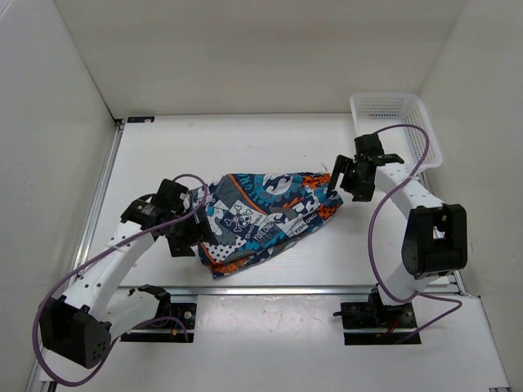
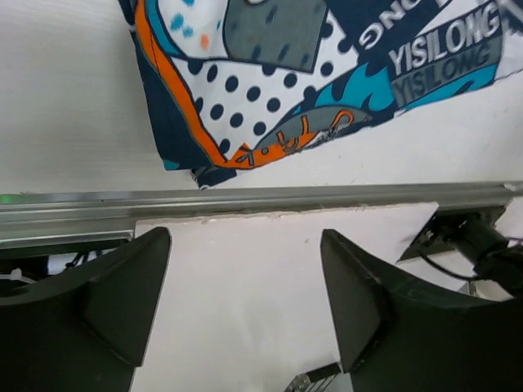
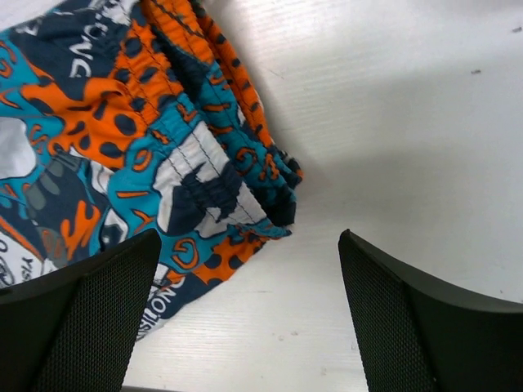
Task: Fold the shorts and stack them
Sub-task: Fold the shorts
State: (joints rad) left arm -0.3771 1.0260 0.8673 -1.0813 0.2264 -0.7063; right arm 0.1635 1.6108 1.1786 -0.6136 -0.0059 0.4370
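Observation:
The printed shorts [image 1: 265,219] lie folded in a loose bundle in the middle of the table, navy, orange, teal and white with a skull. My left gripper [image 1: 192,233] is open and empty at the bundle's left end, just above it. In the left wrist view the hem corner [image 2: 245,155] lies beyond the fingers [image 2: 122,294]. My right gripper [image 1: 347,181] is open and empty at the bundle's right end. In the right wrist view the gathered waistband [image 3: 237,188] lies just ahead of the left finger [image 3: 90,318].
A white mesh basket [image 1: 396,126] stands at the back right corner. A metal rail [image 1: 310,288] runs along the table's near edge, also in the left wrist view [image 2: 245,200]. White walls enclose the table on the left, back and right.

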